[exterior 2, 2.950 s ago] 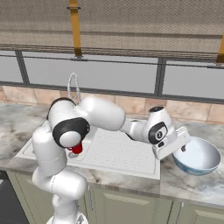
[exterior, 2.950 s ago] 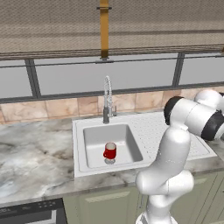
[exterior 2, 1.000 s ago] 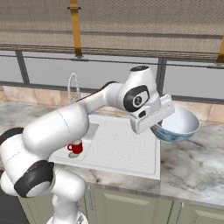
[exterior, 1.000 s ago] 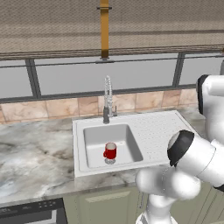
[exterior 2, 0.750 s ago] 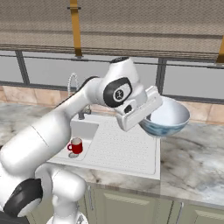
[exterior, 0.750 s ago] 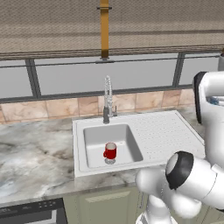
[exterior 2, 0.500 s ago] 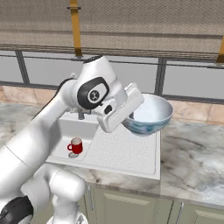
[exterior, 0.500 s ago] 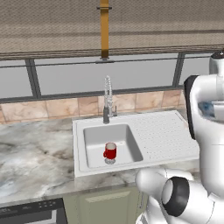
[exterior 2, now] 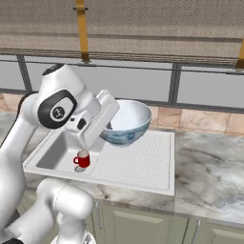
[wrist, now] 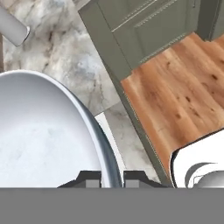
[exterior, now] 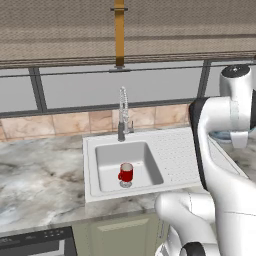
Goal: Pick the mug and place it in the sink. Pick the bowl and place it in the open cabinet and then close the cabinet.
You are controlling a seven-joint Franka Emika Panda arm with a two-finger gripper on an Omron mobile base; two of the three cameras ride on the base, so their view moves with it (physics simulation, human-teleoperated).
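The fingers [wrist: 110,178] are pinched nearly shut on the rim of the bowl [exterior 2: 126,122], one dark tip on each side of its thin wall, low in the middle of the hand view. In that view the bowl's white inside spreads over the lower left of the frame. Past its edge lie marbled worktop [wrist: 65,52], green base cabinets [wrist: 144,30] at the top and a wooden floor [wrist: 183,87] to the right.

The right base view shows what the hand view does not: the bowl is held in the air at the middle of the frame, tilted, its blue-green patterned outside turned downward, above the ribbed drainboard of the sink [exterior 2: 138,167]. The mug [exterior 2: 82,158] stands upright in the sink's basin at centre left, red, well apart from the bowl.

In the left base view the arm hides most of the bowl, of which only a thin edge [exterior: 222,135] shows at the right edge of the frame. This view gives the plainest look at the mug [exterior: 126,173] in the basin at the centre, with the spring-neck faucet [exterior: 122,112] behind it against the tiled wall and window. A dark appliance panel [exterior: 35,242] at the lower left carries marks too small to read.
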